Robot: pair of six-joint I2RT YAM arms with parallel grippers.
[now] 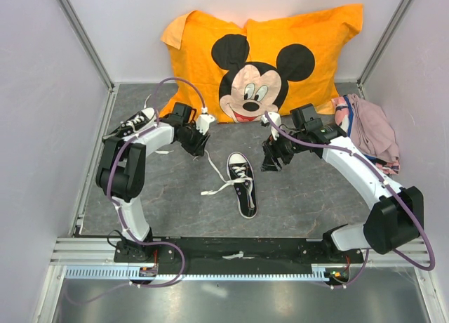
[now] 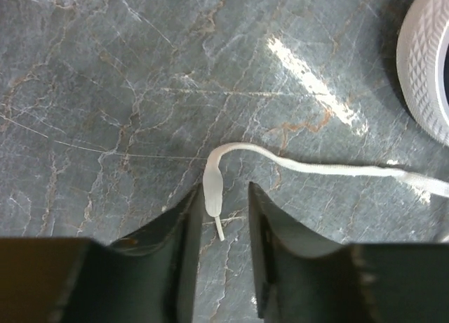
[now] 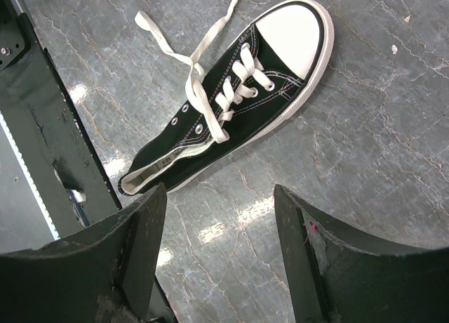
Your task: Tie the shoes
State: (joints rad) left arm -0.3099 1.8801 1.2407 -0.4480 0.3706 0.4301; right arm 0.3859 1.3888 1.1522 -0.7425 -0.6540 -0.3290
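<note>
Well left of the middle shoe (image 1: 243,185), the second shoe (image 1: 138,119) lies by the left arm. Just left of the middle shoe, the left claw (image 2: 224,200) stands with jaws apart around the stiff tip (image 2: 212,188) of that shoe's limp, light lace (image 2: 316,167) on the table (image 1: 309,196); that tip looks the surest hold, the cord being floppy. Just right of it, the right claw (image 3: 219,200) hangs spread, empty.

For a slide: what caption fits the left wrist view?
Left gripper open astride a white lace tip on the table, shoe nearby.
</note>
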